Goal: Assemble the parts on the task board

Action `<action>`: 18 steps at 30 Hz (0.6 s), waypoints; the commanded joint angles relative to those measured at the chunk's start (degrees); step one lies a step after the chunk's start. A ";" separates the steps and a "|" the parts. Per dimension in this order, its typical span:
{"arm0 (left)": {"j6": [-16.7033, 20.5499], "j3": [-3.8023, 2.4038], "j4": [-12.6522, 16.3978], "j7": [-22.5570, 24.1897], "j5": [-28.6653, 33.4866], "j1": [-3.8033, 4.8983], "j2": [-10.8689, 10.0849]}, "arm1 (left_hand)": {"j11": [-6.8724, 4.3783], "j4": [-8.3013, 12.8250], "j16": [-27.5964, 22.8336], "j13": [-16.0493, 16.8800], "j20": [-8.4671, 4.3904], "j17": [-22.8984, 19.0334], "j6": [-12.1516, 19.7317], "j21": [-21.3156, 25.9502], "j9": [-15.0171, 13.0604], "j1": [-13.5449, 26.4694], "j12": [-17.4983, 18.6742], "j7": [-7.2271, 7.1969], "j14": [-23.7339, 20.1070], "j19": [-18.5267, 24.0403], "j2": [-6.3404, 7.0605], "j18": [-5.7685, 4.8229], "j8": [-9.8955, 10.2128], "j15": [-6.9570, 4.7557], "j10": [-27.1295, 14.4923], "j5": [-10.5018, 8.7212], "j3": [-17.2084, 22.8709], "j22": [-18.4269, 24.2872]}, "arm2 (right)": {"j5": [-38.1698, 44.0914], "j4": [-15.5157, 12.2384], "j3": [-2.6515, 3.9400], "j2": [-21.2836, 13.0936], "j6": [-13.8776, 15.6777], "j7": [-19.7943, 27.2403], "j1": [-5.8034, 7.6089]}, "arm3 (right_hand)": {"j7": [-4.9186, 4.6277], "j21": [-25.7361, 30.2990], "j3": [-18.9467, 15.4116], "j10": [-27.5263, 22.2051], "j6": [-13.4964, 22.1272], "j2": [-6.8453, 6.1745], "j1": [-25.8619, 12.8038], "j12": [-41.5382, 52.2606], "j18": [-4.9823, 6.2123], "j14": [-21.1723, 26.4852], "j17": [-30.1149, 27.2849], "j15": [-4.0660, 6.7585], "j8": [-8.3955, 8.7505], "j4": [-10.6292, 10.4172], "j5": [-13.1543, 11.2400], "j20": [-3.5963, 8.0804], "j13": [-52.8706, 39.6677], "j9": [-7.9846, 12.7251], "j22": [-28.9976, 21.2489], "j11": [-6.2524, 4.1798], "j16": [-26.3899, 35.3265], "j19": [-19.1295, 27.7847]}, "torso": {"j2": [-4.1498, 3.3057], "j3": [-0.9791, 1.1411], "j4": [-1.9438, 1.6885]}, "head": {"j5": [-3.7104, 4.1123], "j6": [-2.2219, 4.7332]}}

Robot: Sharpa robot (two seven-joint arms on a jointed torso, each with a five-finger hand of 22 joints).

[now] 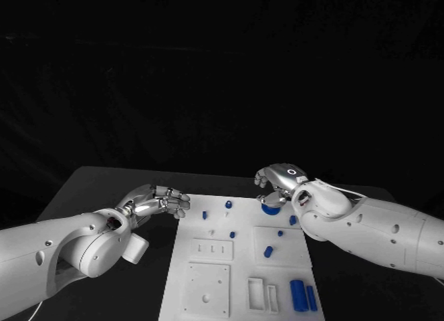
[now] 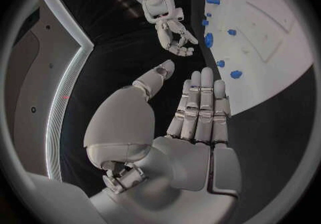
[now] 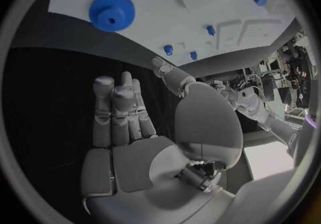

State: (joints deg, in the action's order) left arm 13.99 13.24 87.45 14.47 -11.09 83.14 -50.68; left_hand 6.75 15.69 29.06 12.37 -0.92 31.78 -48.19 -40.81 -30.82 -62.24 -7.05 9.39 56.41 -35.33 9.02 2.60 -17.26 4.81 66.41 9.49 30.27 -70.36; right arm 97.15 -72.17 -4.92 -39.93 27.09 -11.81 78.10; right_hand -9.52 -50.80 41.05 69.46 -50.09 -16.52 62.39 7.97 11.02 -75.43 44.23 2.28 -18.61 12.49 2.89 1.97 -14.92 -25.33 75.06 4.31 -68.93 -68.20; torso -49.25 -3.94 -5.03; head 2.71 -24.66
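The white task board (image 1: 214, 294) lies mid-table with small blue parts on it. A blue gear (image 1: 270, 209) sits at its far right corner, also seen as a toothed disc (image 3: 112, 12). My right hand (image 1: 279, 183) hovers just above and behind the gear, empty, its fingers (image 3: 119, 110) bent and the thumb apart. My left hand (image 1: 160, 200) hangs by the board's far left corner, empty, with fingers (image 2: 200, 107) stretched out. Small blue pegs (image 1: 204, 215) (image 1: 268, 251) stand on the board. Two blue cylinders (image 1: 299, 295) lie at its near right.
Square and slotted recesses (image 1: 206, 287) mark the board's near half. Black table (image 1: 106, 184) surrounds the board on both sides. In the left wrist view the right hand (image 2: 174, 34) shows beyond my own fingers, near the board's edge (image 2: 267, 37).
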 commanded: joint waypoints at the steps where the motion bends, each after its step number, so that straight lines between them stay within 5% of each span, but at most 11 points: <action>1: -0.28 -0.03 -0.01 0.69 -0.12 0.06 0.03 | 0.23 0.08 -0.31 -0.04 0.07 0.06 -0.05 0.24 0.06 -0.30 0.21 0.33 0.19 0.31 0.05 -0.65 0.35 0.03 0.16 -0.21 -0.24 0.08 | -1.80 0.22 0.02 -0.74 -3.64 1.23 0.04 | 0.79 -0.29 -0.90 7.71 -0.56 -0.39 -0.15 3.27 3.98 0.32 -0.03 1.64 -0.10 0.05 0.29 0.01 -2.54 -0.01 1.03 -1.83 -0.14 0.48 | 0.16 0.24 0.68 | -0.38 0.06; 5: -0.40 -0.01 0.09 0.69 -0.12 0.06 0.00 | 0.23 0.08 -0.32 -0.04 0.07 0.07 -0.06 0.24 0.06 -0.30 0.22 0.32 0.20 0.31 0.03 -0.65 0.35 0.03 0.18 -0.21 -0.24 0.08 | -2.98 1.44 0.00 -1.32 -4.44 1.60 -0.01 | 2.46 -0.21 -2.76 13.99 -0.05 -0.32 0.03 12.64 3.98 0.41 -0.11 3.49 0.31 0.61 0.43 0.18 -12.55 0.10 0.75 -3.86 -0.07 0.28 | 0.15 0.43 0.89 | -0.45 0.06; 6: -0.40 0.02 0.09 0.69 -0.12 0.05 -0.03 | 0.23 0.07 -0.32 -0.04 0.07 0.07 -0.07 0.24 0.06 -0.30 0.22 0.32 0.20 0.31 0.03 -0.65 0.35 0.03 0.18 -0.21 -0.24 0.08 | -3.27 1.80 0.00 -1.30 -4.70 1.60 -0.03 | 3.17 -0.06 -3.44 10.50 0.01 -0.30 -0.08 20.01 3.98 0.18 -0.04 3.20 0.54 0.46 0.14 0.25 -22.22 0.16 0.50 -4.77 -0.25 -0.23 | 0.13 0.44 0.89 | -0.42 0.06; 7: -0.41 0.06 0.07 0.67 -0.12 0.05 -0.04 | 0.23 0.07 -0.32 -0.04 0.07 0.07 -0.07 0.24 0.06 -0.30 0.22 0.32 0.21 0.31 0.02 -0.65 0.35 0.03 0.19 -0.21 -0.24 0.08 | -3.64 2.37 0.00 -1.13 -4.78 1.76 -0.06 | 2.49 -0.07 -3.30 9.21 -0.05 -0.69 0.10 22.54 3.98 0.15 0.06 3.98 0.58 0.41 0.30 0.31 -25.45 0.18 0.54 -3.97 -0.40 -0.30 | 0.09 0.54 0.93 | -0.42 0.09; 9: -0.47 0.09 0.03 0.68 -0.12 0.05 0.00 | 0.23 0.07 -0.32 -0.03 0.07 0.07 -0.07 0.24 0.06 -0.30 0.23 0.32 0.21 0.31 0.02 -0.65 0.35 0.03 0.20 -0.21 -0.24 0.09 | -3.95 3.29 0.00 -0.79 -5.07 2.04 -0.31 | 2.59 -0.96 -3.37 3.86 0.01 -0.29 0.10 34.88 3.98 -0.11 1.57 3.23 1.04 0.42 0.61 0.59 -39.84 0.43 1.08 -3.81 -2.37 -0.86 | 0.11 0.57 0.93 | -0.36 0.04; 13: -0.56 0.13 -0.11 0.69 -0.12 0.04 0.10 | 0.22 0.07 -0.33 -0.03 0.07 0.08 -0.08 0.24 0.06 -0.30 0.24 0.32 0.21 0.31 0.02 -0.66 0.35 0.03 0.21 -0.22 -0.25 0.09 | -4.51 4.16 0.00 -0.13 -5.63 2.21 -0.87 | 2.01 -2.70 -2.78 -0.52 -0.09 -0.20 -0.05 46.37 3.98 0.32 3.99 3.04 1.49 -0.11 0.57 1.04 -52.56 0.76 1.24 -3.35 -4.76 -1.09 | 0.11 0.56 0.89 | -0.28 0.03; 18: -0.65 0.21 -0.34 0.68 -0.12 0.03 0.21 | 0.22 0.05 -0.34 -0.03 0.07 0.08 -0.09 0.24 0.06 -0.29 0.26 0.32 0.22 0.31 0.00 -0.66 0.36 0.04 0.22 -0.22 -0.26 0.09 | -5.08 5.53 0.00 1.00 -6.57 2.42 -1.58 | 1.84 -4.58 -2.61 2.78 -0.18 -0.19 -0.42 56.60 3.98 0.67 5.95 2.85 1.68 -0.53 0.66 1.49 -60.43 0.89 1.27 -3.15 -6.27 -1.27 | 0.04 0.53 0.69 | 0.04 -0.14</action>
State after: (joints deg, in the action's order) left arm 13.93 13.46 87.06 14.50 -11.09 83.12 -50.61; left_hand 6.75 15.69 29.06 12.38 -0.92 31.77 -48.19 -40.81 -30.82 -62.24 -7.05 9.39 56.41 -35.33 9.02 2.59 -17.27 4.81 66.41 9.49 30.27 -70.37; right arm 93.02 -67.01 -4.94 -39.13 22.63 -10.32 76.70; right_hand -7.40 -55.24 38.35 71.57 -50.25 -16.79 62.34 63.71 13.25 -74.87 50.02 5.38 -17.28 12.15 3.34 2.66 -74.43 -24.52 75.06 1.33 -74.95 -68.90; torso -49.15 -3.43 -4.24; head 2.61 -24.69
